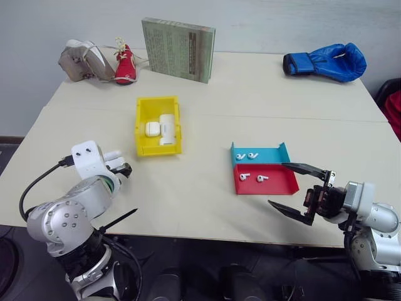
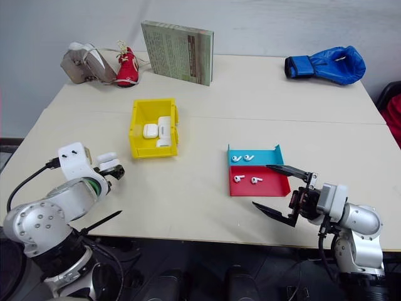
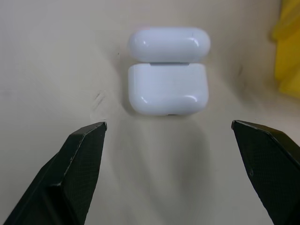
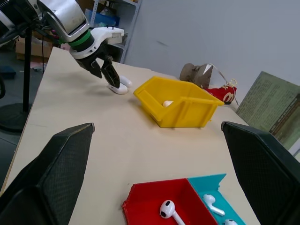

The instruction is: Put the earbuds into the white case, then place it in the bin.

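Zero legible labels | white case [image 3: 168,70] lid open | book [image 1: 178,49] text unreadable

The beige surface [image 1: 207,194] carries a yellow bin [image 1: 158,125], teal tray [image 1: 258,153], red tray [image 1: 265,180], open white case [image 3: 168,70], book [image 1: 178,49], blue glove [image 1: 326,62] and shoes [image 1: 100,61].
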